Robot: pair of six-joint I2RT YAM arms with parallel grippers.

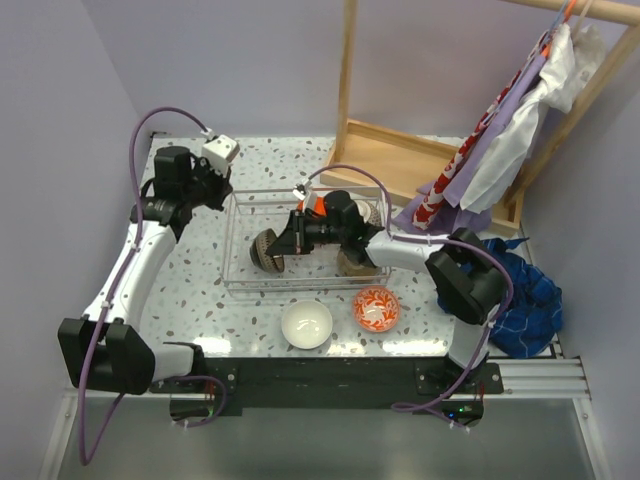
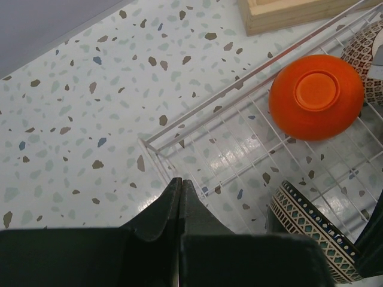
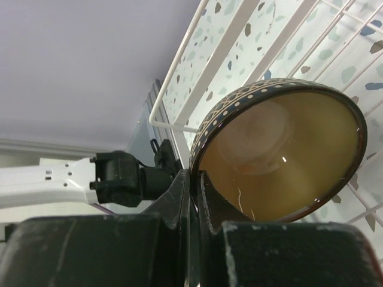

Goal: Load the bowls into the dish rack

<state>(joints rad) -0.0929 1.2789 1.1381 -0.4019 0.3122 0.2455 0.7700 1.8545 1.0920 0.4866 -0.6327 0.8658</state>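
**Right claw pinches brown bowl inside wire rack; two bowls wait on the table**

From the overhead camera, the shallow silvery wire dish rack (image 1: 240,285) sits mid-table on the pale speckled terrazzo tabletop (image 1: 190,280). Six bowls can be counted. Two stand outside the rack at its near side: a plain white round bowl (image 1: 307,324) and a red-patterned round bowl (image 1: 376,307). Four are inside the rack: a dark brown round bowl with a dotted lattice band (image 1: 266,251), an orange round bowl (image 1: 314,204), and two more, partly hidden by the right arm. The right claw (image 1: 282,244) reaches in to the brown bowl; the left claw (image 1: 222,190) hangs by the rack's far left corner.

The left wrist camera shows the left claw (image 2: 181,197) pressed together and holding nothing, above the rack (image 2: 197,113) corner. Three bowls show in the rack here: the orange bowl (image 2: 316,95) upside down, the brown bowl (image 2: 311,230) on edge, and a brown-patterned one at the frame's edge. A light wooden frame (image 2: 299,13) lies beyond.

The right wrist camera shows the right claw (image 3: 194,185) pinching the rim of the brown bowl (image 3: 281,149), tilted on edge over the rack (image 3: 197,89) wires.
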